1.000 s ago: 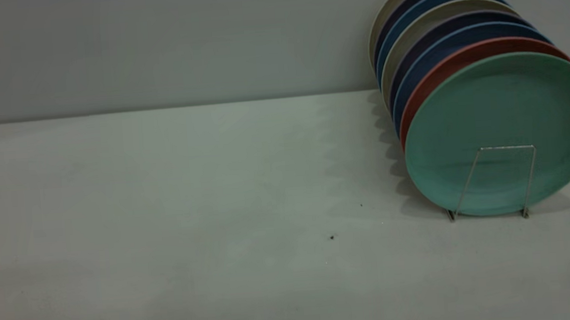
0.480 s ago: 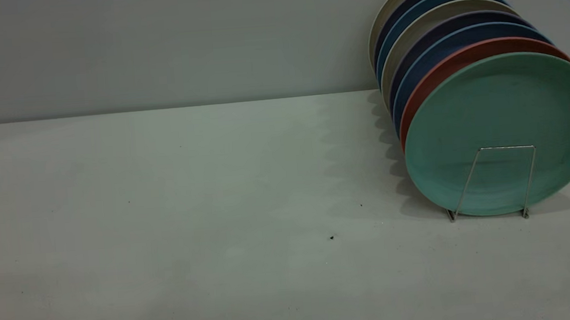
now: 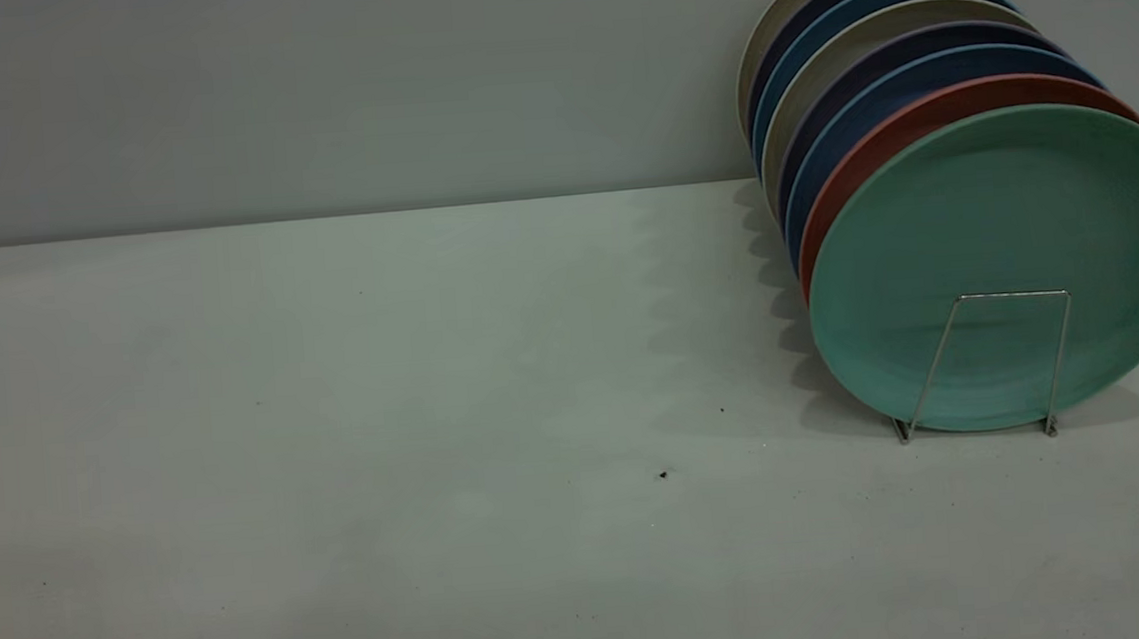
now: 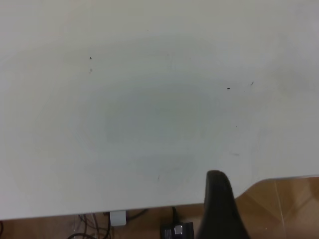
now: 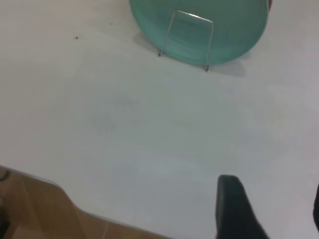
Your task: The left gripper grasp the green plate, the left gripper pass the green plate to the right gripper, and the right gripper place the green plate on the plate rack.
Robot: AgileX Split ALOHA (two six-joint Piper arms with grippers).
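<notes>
One green plate [image 3: 999, 229] stands upright, frontmost in plate rack [image 3: 994, 362].

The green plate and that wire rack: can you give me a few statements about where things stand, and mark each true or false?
1. The green plate stands on edge in the plate rack. True.
2. A gripper is holding the green plate. False: nothing touches it; both fingers of the right gripper show, far off over the table.
3. A salmon plate stands directly behind the green one. True.
4. The green plate is alone in the rack. False: blue and beige plates stand behind too.
</notes>
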